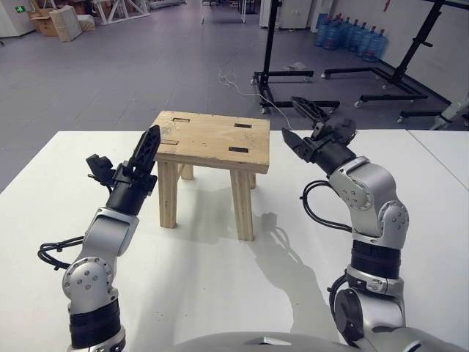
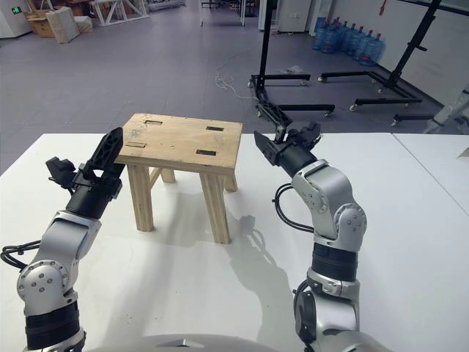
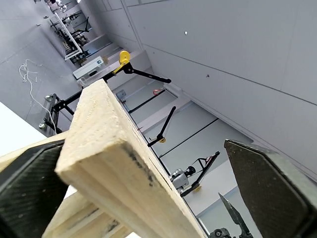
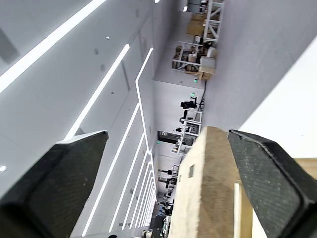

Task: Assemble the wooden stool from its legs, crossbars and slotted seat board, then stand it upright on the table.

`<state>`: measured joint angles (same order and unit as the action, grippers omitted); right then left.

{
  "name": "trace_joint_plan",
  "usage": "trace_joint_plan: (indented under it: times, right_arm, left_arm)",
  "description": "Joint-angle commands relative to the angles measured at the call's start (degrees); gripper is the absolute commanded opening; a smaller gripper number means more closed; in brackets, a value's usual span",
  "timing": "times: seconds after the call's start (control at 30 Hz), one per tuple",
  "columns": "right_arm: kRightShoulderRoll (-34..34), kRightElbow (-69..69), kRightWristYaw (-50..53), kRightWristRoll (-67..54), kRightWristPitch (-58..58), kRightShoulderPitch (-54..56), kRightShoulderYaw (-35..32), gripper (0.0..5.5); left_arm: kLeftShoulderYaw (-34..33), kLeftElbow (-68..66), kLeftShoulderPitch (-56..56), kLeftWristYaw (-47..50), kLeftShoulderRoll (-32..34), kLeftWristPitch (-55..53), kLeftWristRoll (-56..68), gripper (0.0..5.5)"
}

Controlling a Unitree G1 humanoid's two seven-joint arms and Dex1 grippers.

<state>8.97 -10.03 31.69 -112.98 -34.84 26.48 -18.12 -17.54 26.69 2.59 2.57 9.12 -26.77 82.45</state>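
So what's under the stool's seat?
Four wooden legs hold up the seat board, standing on the white table. The board shows where their tops slot in.

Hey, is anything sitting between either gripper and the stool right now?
Nothing visible does. The left gripper and the right gripper, both open, flank the upright stool with no object between.

Left of the stool (image 1: 212, 143), the left arm (image 1: 102, 238) has rounded silver-grey joint housings, screw-dotted caps and a black forearm; a black cable (image 1: 50, 254) loops beside it; right of the stool, the right arm (image 1: 370, 209) matches, with its own black cable loop (image 1: 315, 211); the left gripper (image 1: 150, 143) and right gripper (image 1: 292, 117) have tapered black fingers (image 3: 27, 191) with a woven texture.
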Motion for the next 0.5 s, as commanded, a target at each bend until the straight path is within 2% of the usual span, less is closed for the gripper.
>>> trace_joint_plan:
  times: [0.03, 0.13, 0.2, 0.27, 0.37, 0.5]
  right_arm:
    - [3.7, -2.0, -3.4, 0.0, -4.4, -2.0, -0.5, 4.44]
    - [9.3, -4.4, -10.5, 0.3, -8.7, -8.4, -2.4, 4.44]
    - [12.1, -6.7, -21.7, 0.1, -17.1, -17.8, -4.6, 4.44]
    - [15.0, -10.0, -32.2, 0.0, -23.8, -25.5, -3.6, 4.44]
    - [19.8, -15.4, -42.7, 0.0, -29.2, -31.7, 2.3, 4.44]
    - [18.0, -13.1, -48.6, 10.7, -30.3, -26.4, 13.8, 4.44]
  left_arm:
    - [-0.9, 1.3, -1.0, -0.4, 0.6, 0.7, -0.5, 5.13]
    - [-2.5, 4.1, -3.4, -0.8, 1.4, 1.1, 1.4, 5.13]
    - [-3.3, 7.2, -7.4, -2.0, 1.8, 0.9, 2.7, 5.13]
    - [-3.3, 9.8, -11.0, -3.4, 2.4, 0.4, 3.1, 5.13]
    - [-3.2, 11.8, -16.8, -7.9, 5.3, -0.9, 0.3, 5.13]
    - [-2.9, 12.9, -28.0, -22.8, 6.6, 0.0, -4.6, 5.13]
